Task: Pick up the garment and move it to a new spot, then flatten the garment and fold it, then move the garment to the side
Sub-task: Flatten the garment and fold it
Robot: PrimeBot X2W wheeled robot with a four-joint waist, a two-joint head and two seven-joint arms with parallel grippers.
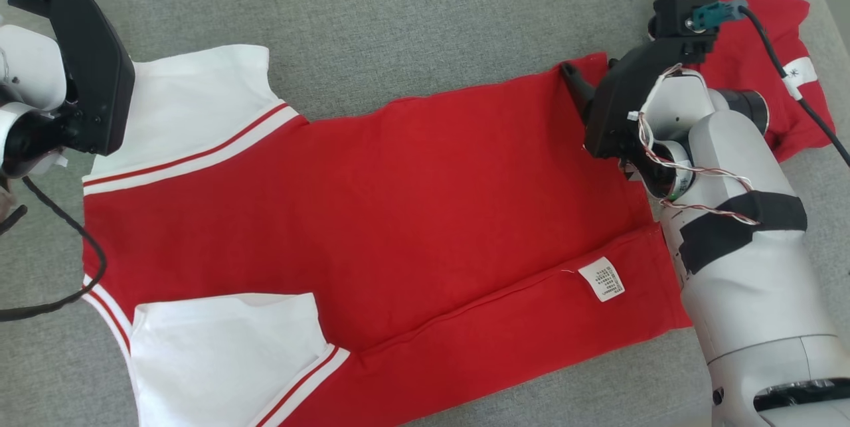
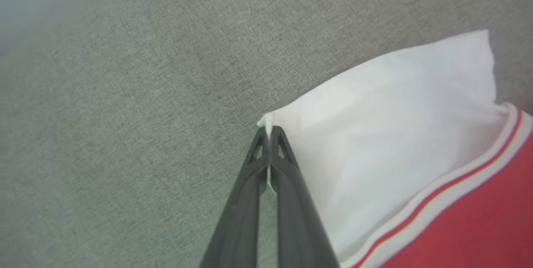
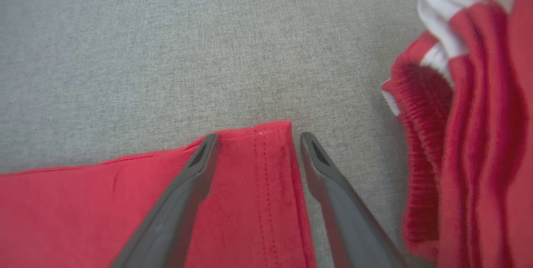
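Observation:
The garment [image 1: 412,201] is a red shirt with white sleeves, spread flat on the grey cloth surface, with its lower edge folded over and showing a white label [image 1: 601,279]. In the left wrist view my left gripper [image 2: 270,128] is shut on the corner of the far white sleeve [image 2: 395,134], and a sliver of white cloth is pinched between its tips. My right gripper [image 1: 590,75] is open at the garment's far hem corner. In the right wrist view the right gripper [image 3: 259,136] has one finger on each side of that red corner [image 3: 250,197].
A second red and white garment [image 1: 750,48] lies crumpled at the far right, just beyond my right wrist, and its ribbed folds [image 3: 470,113] sit close to the right finger. Bare grey cloth [image 1: 398,15] stretches beyond the shirt. A black cable [image 1: 60,267] loops at the left.

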